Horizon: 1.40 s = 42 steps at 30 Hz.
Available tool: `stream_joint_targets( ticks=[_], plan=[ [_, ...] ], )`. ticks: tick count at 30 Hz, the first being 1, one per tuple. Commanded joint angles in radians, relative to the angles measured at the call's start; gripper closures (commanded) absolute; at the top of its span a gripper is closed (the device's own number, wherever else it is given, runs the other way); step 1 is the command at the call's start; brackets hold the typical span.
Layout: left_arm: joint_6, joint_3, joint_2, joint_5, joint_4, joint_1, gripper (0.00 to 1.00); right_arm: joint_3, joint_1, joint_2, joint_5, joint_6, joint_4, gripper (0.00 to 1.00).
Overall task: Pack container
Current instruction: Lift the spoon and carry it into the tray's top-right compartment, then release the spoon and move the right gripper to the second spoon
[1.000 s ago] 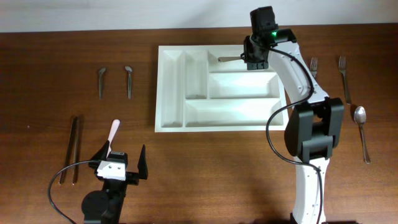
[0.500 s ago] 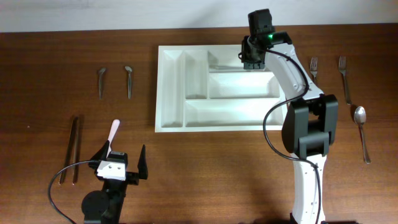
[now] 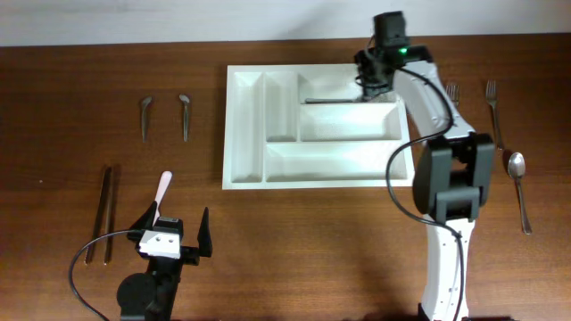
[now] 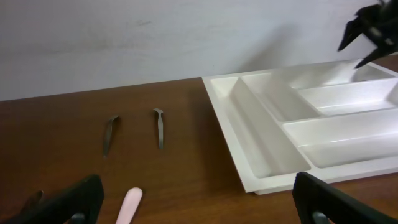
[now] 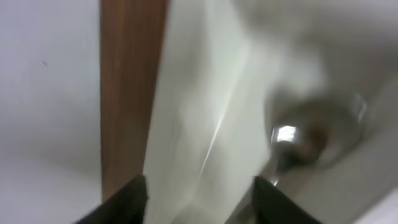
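The white container point(image 3: 245, 134) lies at the table's middle back, also seen in the left wrist view point(image 4: 267, 162). A metal utensil point(image 3: 332, 101) lies flat in its top long compartment. In the blurred right wrist view the utensil's shiny rounded end point(image 5: 301, 134) rests on the tray floor. My right gripper point(image 3: 376, 86) hovers over that compartment's right end, and its fingers point(image 5: 127, 202) stand apart with nothing between them. My left gripper point(image 3: 175, 225) is open near the front left, a pink handle point(image 4: 130, 205) on the table between its fingers.
Two small dark utensils point(image 3: 145, 116) point(image 3: 185, 114) lie left of the tray. Chopsticks point(image 3: 105, 214) lie at far left, and the pink-handled utensil point(image 3: 163, 189) is beside them. Right of the tray are a fork point(image 3: 493, 111), another fork point(image 3: 451, 92) and a spoon point(image 3: 519, 192).
My right gripper has opened and let go of the metal utensil, which now lies in the top long compartment. The gripper has shifted slightly right. The left arm has not moved.
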Motion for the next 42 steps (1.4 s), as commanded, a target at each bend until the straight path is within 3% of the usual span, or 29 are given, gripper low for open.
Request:
stream_joint_targets(
  ticks=[1, 7, 12, 19, 25, 29, 33, 35, 42],
  plan=[
    [0.016, -0.006, -0.007, -0.007, 0.003, 0.007, 0.01, 0.103, -0.089, -0.08, -0.036, -0.402, -0.012, 0.34],
    [0.016, -0.006, -0.007, -0.007, 0.003, 0.007, 0.01, 0.286, -0.232, -0.171, -0.11, -1.046, -0.254, 0.01],
    [0.016, -0.006, -0.007, -0.007, 0.003, 0.007, 0.01, 0.453, -0.371, -0.224, -0.118, -1.366, -0.573, 0.01],
    [0.016, -0.006, -0.007, -0.007, 0.003, 0.007, 0.01, 0.56, -0.566, -0.259, -0.1, -1.642, -0.974, 0.01],
    [0.016, -0.006, -0.007, -0.007, 0.003, 0.007, 0.01, 0.457, -0.65, -0.267, -0.049, -1.754, -0.973, 0.01],
    [0.016, -0.006, -0.007, -0.007, 0.003, 0.007, 0.01, 0.321, -0.67, -0.255, 0.09, -1.851, -0.968, 0.01],
    [0.016, -0.006, -0.007, -0.007, 0.003, 0.007, 0.01, 0.078, -0.7, -0.249, 0.211, -1.877, -0.808, 0.01],
    [0.016, -0.006, -0.007, -0.007, 0.003, 0.007, 0.01, -0.007, -0.713, -0.249, 0.241, -1.903, -0.743, 0.07],
    [0.016, -0.006, -0.007, -0.007, 0.003, 0.007, 0.01, -0.214, -0.757, -0.249, 0.241, -1.999, -0.66, 0.05]
  ],
)
